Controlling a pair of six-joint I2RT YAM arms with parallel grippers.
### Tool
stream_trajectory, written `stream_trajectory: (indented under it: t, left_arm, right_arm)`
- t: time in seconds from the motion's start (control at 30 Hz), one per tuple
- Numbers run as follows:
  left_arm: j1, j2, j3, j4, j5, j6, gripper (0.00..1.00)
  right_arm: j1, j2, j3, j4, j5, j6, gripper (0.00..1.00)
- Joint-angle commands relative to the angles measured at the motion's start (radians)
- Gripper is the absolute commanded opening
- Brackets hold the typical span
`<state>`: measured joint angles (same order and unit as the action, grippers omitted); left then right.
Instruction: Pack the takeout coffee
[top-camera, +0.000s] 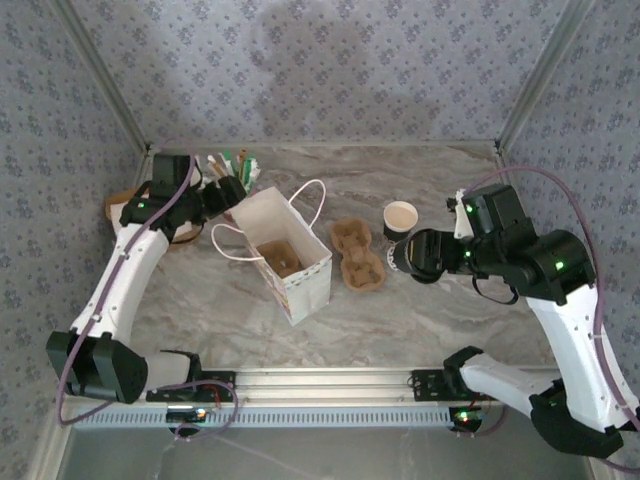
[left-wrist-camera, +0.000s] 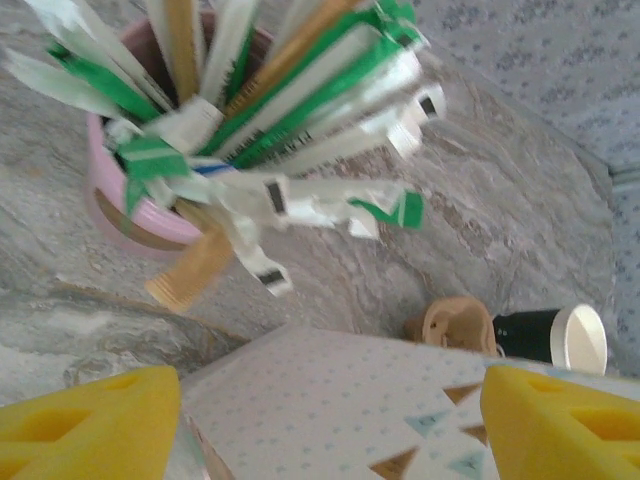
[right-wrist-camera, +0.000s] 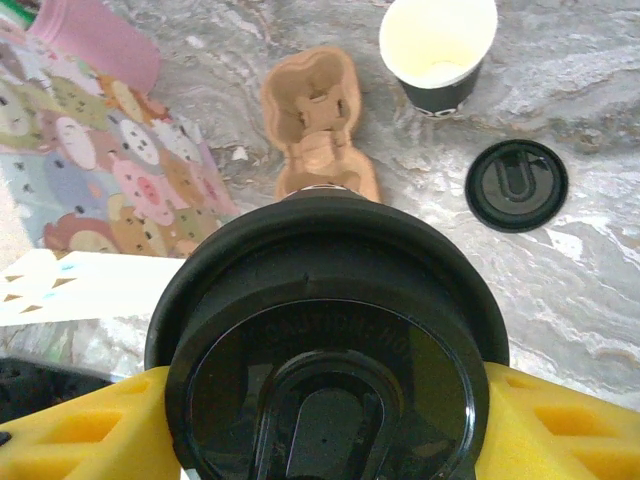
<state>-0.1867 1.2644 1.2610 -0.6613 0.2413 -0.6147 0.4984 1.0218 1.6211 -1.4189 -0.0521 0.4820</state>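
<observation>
The takeout coffee (right-wrist-camera: 330, 350), capped with a round black lid, sits between the yellow fingers of my right gripper (right-wrist-camera: 325, 425), which is shut on it. From above, that cup (top-camera: 405, 255) hangs high over the table, right of the brown cup carrier (top-camera: 358, 255) and just in front of the dark-walled cup. The white paper bag (top-camera: 285, 255) stands open at centre left with a brown carrier inside. My left gripper (top-camera: 228, 192) is at the bag's back rim. Its fingers are spread wide, open, with the bag wall (left-wrist-camera: 330, 400) between them.
A dark-walled open cup (right-wrist-camera: 438, 45) stands behind the carrier (right-wrist-camera: 315, 110), and a loose black lid (right-wrist-camera: 516, 185) lies to its right. A pink cup of straws and sachets (left-wrist-camera: 130, 200) stands at back left, close to the left gripper. The paper bag has a patterned side.
</observation>
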Motion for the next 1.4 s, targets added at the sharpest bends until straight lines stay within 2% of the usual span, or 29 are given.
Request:
stream_trajectory:
  t: [0.0,0.53,0.9,1.2,1.37]
  left_arm:
    - [-0.044,-0.041,-0.023,-0.006,-0.041,-0.027,0.78]
    - [-0.235,-0.086,-0.073,0.013,-0.106,-0.097,0.76]
    - [-0.354,-0.037,-0.048,0.051,-0.133,-0.122,0.76]
    - [-0.362,0.022,-0.004,0.066,-0.14,-0.096,0.77]
    - [-0.328,0.017,0.025,0.054,-0.124,-0.081,0.82]
  right_arm:
    - [0.038,0.0,0.039,-0.007,-0.024,0.021,0.66]
    - [0.214,-0.015,0.099,0.02,-0.006,0.071,0.65]
    - [0.274,-0.046,0.137,0.053,-0.055,0.09,0.64]
    - [0.348,-0.015,0.161,0.132,-0.104,0.089,0.62]
    - [0.424,0.07,0.218,0.129,-0.068,0.062,0.62]
